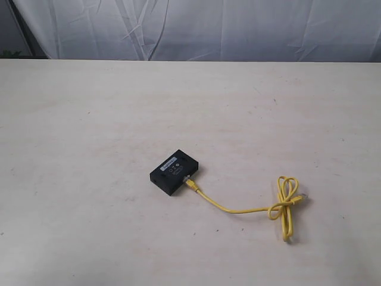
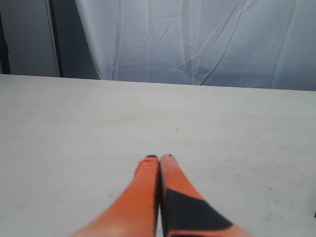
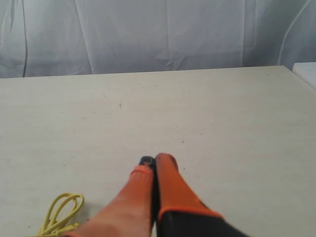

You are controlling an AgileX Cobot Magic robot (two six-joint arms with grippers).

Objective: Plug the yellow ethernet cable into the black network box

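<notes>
The black network box lies flat on the table near its middle, with a small white label on top. One end of the yellow ethernet cable meets the box's near right side. The cord runs right to a knotted loop, and its free clear plug end rests at about. Part of that loop shows in the right wrist view, beside my right gripper, which is shut on nothing. My left gripper is shut and empty over bare table. Neither gripper appears in the exterior view.
The pale table ends at a far edge in front of a wrinkled white curtain. A white object sits off the table's far corner in the right wrist view.
</notes>
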